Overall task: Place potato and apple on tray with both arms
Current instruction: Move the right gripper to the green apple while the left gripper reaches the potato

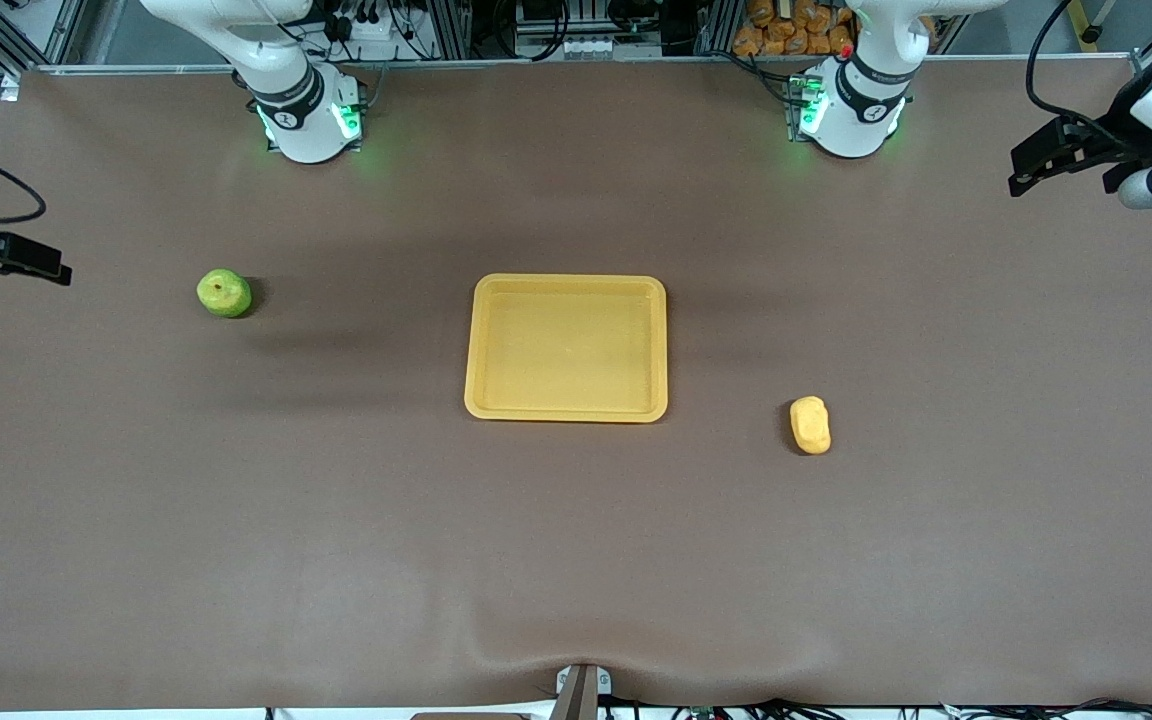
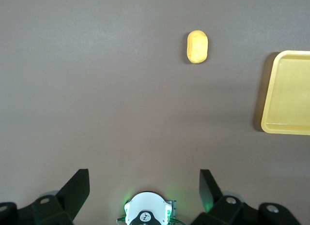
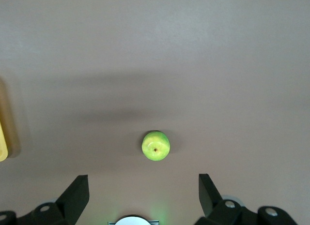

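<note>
The yellow-orange tray (image 1: 482, 346) lies bare in the middle of the table, and its edge also shows in the left wrist view (image 2: 289, 94) and as a sliver in the right wrist view (image 3: 2, 143). The green apple (image 1: 224, 293) (image 3: 155, 145) sits toward the right arm's end. The bumpy potato (image 1: 810, 425) (image 2: 197, 46) lies toward the left arm's end, nearer the front camera than the tray. My left gripper (image 1: 1031, 168) (image 2: 144, 172) hangs open high over its end of the table. My right gripper (image 1: 36, 262) (image 3: 142, 176) hangs open high over the other end. Neither holds anything.
The two arm bases, lit green, stand along the table's back edge: the right arm's base (image 1: 306, 115) and the left arm's base (image 1: 851, 110) (image 2: 145, 213). Cables and a heap of orange items (image 1: 796, 25) lie past that edge. A small bracket (image 1: 581, 690) sits at the front edge.
</note>
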Available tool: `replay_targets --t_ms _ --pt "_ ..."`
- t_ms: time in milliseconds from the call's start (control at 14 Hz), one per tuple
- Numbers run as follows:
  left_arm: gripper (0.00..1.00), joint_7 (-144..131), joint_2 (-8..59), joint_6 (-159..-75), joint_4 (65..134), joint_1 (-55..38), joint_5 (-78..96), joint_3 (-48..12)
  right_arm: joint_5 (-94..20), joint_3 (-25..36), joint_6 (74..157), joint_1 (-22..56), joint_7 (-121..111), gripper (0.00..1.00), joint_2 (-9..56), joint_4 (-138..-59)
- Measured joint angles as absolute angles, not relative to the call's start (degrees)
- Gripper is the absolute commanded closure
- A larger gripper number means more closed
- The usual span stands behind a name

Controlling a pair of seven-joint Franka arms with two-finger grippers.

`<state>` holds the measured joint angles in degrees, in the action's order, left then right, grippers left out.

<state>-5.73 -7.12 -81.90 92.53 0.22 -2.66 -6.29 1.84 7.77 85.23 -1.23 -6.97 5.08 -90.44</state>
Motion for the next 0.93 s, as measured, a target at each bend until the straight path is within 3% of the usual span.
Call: replay_targets --t_ms 929 --pt "0.0 -5.77 -6.98 -91.45 100.93 0.19 -2.64 -6.35 1.36 7.77 90.45 -2.5 -6.98 0.0 11.67 -93.11"
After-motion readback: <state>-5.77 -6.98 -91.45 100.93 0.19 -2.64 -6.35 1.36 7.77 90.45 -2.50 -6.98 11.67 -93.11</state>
